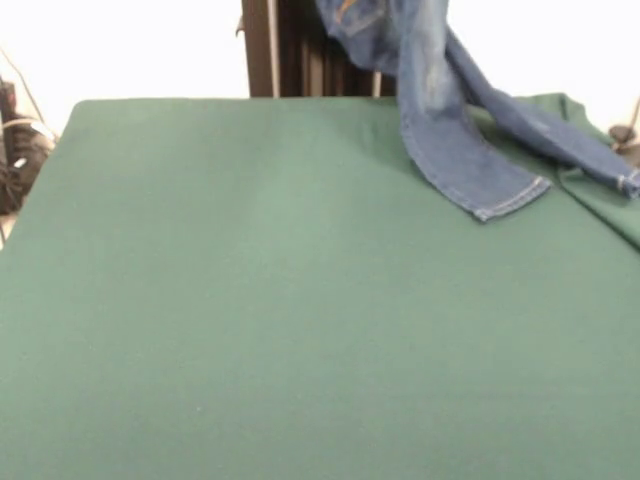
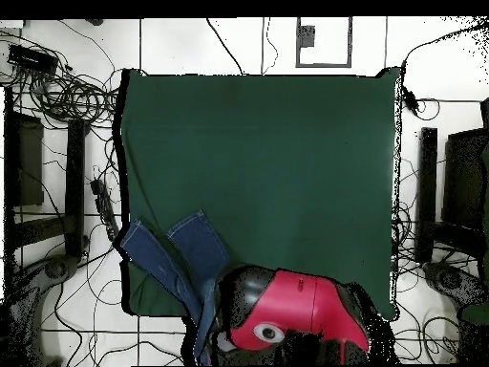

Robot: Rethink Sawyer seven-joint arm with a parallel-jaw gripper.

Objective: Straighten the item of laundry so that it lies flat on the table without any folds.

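You have the jeans (image 1: pixel 440 110) lifted by the waist end at the worktop's (image 1: pixel 250 330) far right corner so both legs trail down to unfurl, though I cannot tell how the jaws stand.

- Jeans (image 1: pixel 440 110) hang over the table's (image 1: pixel 250 320) far right corner in the front view.
- Both leg hems rest on the table.
- Arm (image 2: pixel 291 315) above them.

The jeans' (image 1: pixel 440 110) waist runs off the front view's top edge; overhead, the red arm (image 2: pixel 287 315) covers it (gripper unseen too).
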